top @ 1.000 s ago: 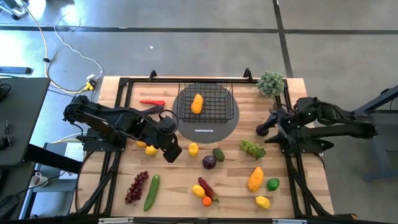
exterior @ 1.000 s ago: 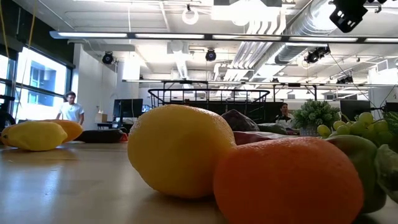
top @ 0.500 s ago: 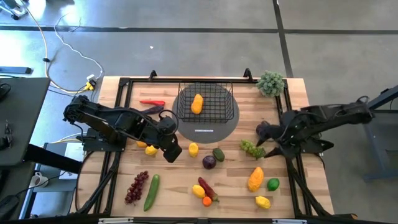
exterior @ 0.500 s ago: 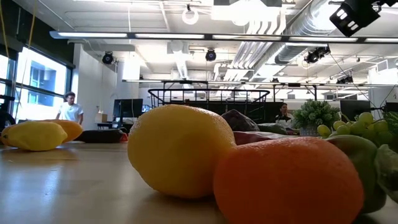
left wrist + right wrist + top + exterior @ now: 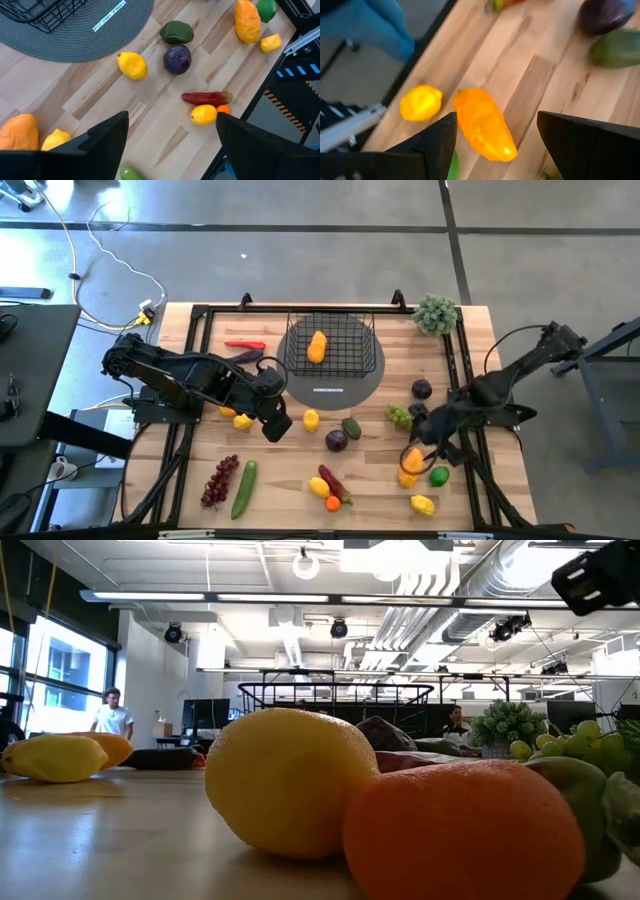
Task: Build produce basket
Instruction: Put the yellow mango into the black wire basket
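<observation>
Wooden table (image 5: 370,470) | scattered produce (image 5: 336,440) | concrete floor (image 5: 300,250) | both pincers spread, empty

Robotics lab in an open industrial office: exposed ceiling ducts (image 5: 440,580), strip lights (image 5: 200,597) and hanging cameras (image 5: 338,628) show in the low view, with a big window (image 5: 50,675) and two people (image 5: 112,712) standing far behind. From above, a wooden bench (image 5: 290,455) in a black metal frame (image 5: 200,312) sits on a polished concrete floor (image 5: 300,250), with loose cables (image 5: 90,250) trailing to a yellow plug (image 5: 147,308). Toy fruit as test props, e.g. a lemon (image 5: 290,780) right at the lens, fits a data-collection cell.
</observation>
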`<control>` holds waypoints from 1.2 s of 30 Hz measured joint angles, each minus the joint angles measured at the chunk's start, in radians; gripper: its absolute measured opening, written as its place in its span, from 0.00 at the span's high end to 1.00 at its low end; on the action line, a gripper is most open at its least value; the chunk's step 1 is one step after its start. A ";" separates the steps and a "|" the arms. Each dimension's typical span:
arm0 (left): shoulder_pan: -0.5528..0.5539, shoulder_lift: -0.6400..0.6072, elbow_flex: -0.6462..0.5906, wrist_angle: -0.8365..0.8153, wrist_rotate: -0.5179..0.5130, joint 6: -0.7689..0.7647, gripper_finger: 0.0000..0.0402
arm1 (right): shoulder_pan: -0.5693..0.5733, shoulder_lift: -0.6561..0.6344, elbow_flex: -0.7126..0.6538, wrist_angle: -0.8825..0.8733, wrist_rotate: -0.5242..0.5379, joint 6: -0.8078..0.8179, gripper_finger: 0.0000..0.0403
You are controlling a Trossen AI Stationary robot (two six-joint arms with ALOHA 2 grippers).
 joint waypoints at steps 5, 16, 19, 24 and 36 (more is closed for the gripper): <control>0.000 0.000 0.000 0.000 -0.001 0.000 0.28 | 0.060 0.113 0.000 0.000 0.001 -0.045 0.36; 0.000 0.000 0.000 0.006 -0.003 0.026 0.28 | 0.135 0.266 0.000 0.022 0.105 -0.122 0.36; 0.000 0.000 0.000 0.007 -0.003 0.025 0.28 | 0.141 0.286 0.000 0.023 0.104 -0.127 0.36; 0.000 0.000 0.000 0.008 -0.003 0.023 0.28 | 0.141 0.323 0.000 0.031 0.103 -0.127 0.36; 0.000 0.000 0.000 0.011 -0.003 0.026 0.28 | 0.141 0.449 0.000 0.072 0.071 -0.155 0.36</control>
